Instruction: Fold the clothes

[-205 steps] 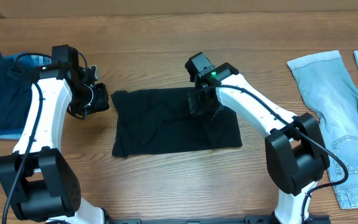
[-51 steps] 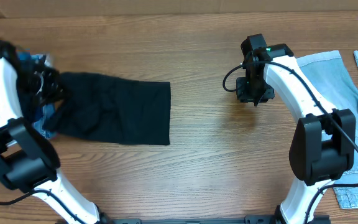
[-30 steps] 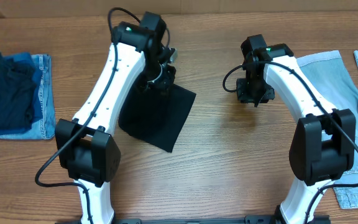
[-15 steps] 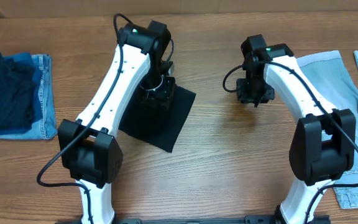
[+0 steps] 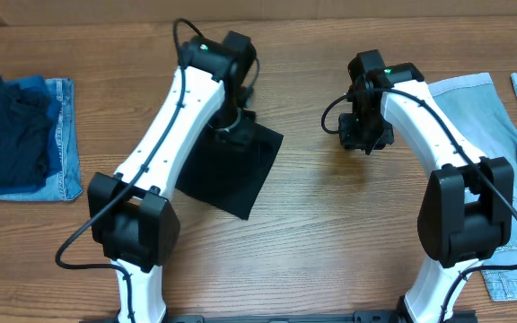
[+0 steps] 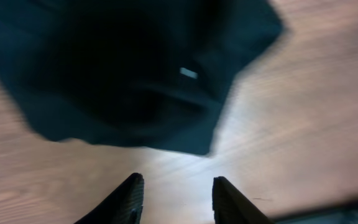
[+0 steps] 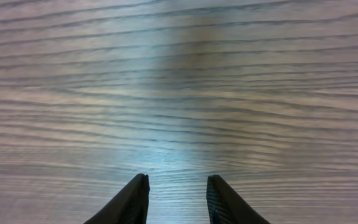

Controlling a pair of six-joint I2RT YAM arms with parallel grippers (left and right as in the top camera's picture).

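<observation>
Wood-grain table [image 5: 312, 233]; black clothes [image 5: 232, 175] lying mid-table; light denim [image 5: 474, 117] at right end.

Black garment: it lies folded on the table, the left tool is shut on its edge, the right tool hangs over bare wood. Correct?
No: the left tool is open and empty. The left wrist view shows its fingers apart over wood, the black garment lying ahead of them. The rest stands.

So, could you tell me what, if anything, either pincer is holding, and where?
Nothing: the left pincer is open, clear of the black garment; the right pincer is open too.
</observation>
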